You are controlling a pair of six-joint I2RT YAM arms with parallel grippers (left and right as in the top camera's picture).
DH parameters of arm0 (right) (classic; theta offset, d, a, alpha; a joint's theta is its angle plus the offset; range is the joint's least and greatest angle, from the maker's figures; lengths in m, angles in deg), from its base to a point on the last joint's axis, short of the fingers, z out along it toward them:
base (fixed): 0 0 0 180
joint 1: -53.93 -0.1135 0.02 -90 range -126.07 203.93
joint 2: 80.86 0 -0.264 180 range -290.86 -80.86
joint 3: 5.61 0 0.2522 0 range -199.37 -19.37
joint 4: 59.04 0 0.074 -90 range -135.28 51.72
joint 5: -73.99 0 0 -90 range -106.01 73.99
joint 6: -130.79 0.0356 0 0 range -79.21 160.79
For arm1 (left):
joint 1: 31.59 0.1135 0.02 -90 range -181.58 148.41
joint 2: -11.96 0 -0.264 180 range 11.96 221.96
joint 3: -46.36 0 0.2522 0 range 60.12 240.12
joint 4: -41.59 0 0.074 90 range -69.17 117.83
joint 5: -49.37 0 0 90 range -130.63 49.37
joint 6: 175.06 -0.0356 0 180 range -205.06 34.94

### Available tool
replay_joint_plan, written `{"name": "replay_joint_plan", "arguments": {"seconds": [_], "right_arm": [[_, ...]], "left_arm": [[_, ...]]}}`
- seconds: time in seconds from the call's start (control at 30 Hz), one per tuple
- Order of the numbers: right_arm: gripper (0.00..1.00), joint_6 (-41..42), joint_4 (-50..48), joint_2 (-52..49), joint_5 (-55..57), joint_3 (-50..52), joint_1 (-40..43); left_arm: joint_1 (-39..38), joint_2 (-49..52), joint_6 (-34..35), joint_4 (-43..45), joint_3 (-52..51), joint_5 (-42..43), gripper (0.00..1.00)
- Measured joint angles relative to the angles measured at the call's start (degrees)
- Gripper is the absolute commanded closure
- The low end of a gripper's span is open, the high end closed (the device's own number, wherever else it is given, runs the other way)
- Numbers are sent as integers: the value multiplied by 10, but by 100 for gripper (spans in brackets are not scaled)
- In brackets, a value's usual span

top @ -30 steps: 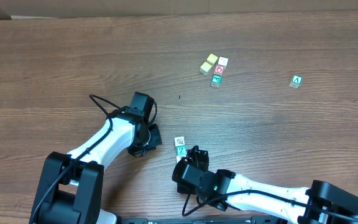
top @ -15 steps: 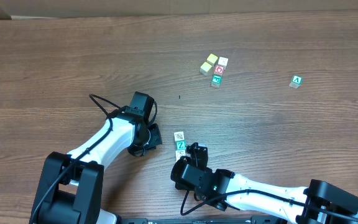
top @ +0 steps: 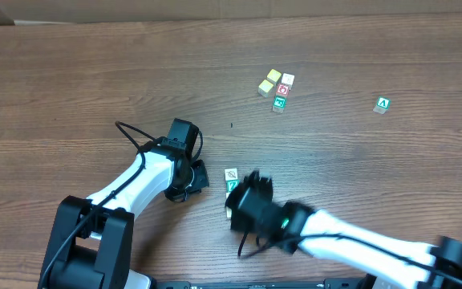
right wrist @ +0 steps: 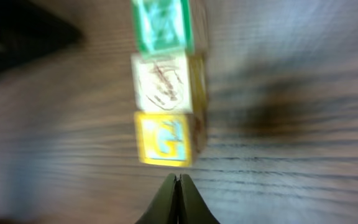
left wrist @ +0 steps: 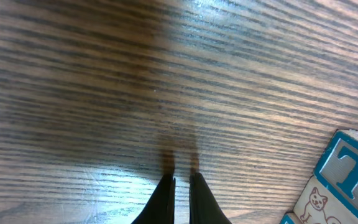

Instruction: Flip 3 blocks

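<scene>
The left claw [left wrist: 183, 180] is shut tight, with its two fingers pressed side by side, and it holds nothing. Its tips hang over bare tabletop [left wrist: 104, 74]. At the right edge of that view sits the T block [left wrist: 352, 171]. It has a blue T on one face and a small animal picture on the next face. It is near the claw but does not touch it. The right claw [right wrist: 179, 180] is shut tight too and holds nothing. Just in front of its tips, three blocks lie in a line and touch each other. The yellow-edged block [right wrist: 163, 140] is nearest, then comes the white block [right wrist: 163, 81] with a red drawing, and the green block [right wrist: 163, 25] is farthest. This view is blurry, so I cannot tell if the tips touch the yellow-edged block. From above, the right arm [top: 335, 233] looks smeared, and its front end covers part of the line. Two blocks show there: the slash block [top: 231, 174] and, touching it, the green-top block [top: 233, 185]. They lie between the two arms, near the bottom middle of the tabletop. The left arm [top: 147, 177] reaches in from the lower left, and its tip is just beside them. Well apart, toward the upper right, is a small clump. In it are two yellow cubes [top: 273, 75] and the far blocks [top: 282, 91], with white, red and green tops in a short row, all close together. The A cube [top: 382, 103] sits alone, well off to the right.
</scene>
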Motion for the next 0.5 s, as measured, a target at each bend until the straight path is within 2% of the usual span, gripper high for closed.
{"name": "replay_joint_plan", "arguments": {"seconds": [0.13, 0.27, 0.37, 0.5], "right_arm": [[96, -52, 20, 58, -76, -56, 112], [96, -91, 24, 57, -145, -57, 199], [96, -106, 16, 28, -171, -41, 219], [96, -112, -44, -26, -188, -9, 212]], "left_arm": [[2, 0, 0, -2, 0, 5, 96], [2, 0, -2, -6, 0, 12, 96], [2, 0, -4, -12, 0, 14, 96], [2, 0, -4, -14, 0, 16, 96]]}}
